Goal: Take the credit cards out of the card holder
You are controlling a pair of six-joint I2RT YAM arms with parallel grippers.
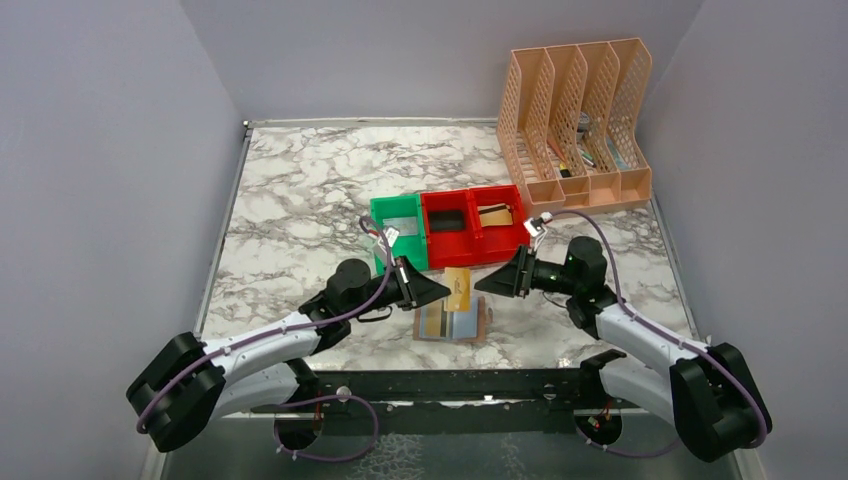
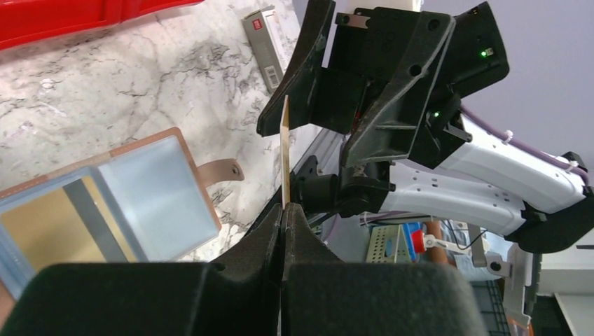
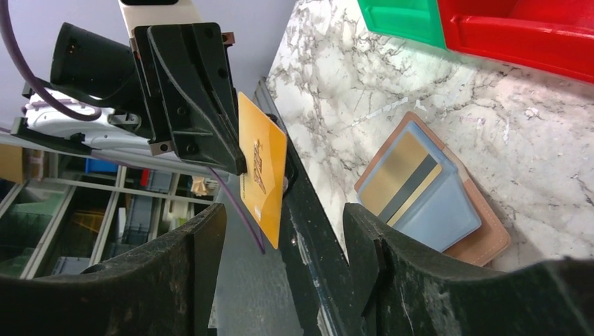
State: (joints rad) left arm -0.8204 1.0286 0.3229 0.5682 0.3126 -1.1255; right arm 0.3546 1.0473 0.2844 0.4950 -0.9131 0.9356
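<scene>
One gold credit card (image 1: 458, 289) is pinched by the left jaws, clear above the open card holder (image 1: 455, 327) on the counter (image 1: 300, 200), its free edge facing the spread right jaws, close by.

Nothing legible; dark print on the gold card (image 3: 265, 199) is blurred.

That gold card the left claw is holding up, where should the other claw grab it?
By its free end, opposite the edge the left claw pinches. The gold card is thin and held in the air with both flat faces exposed, so the right claw should come across from its side, one finger over each face.
</scene>
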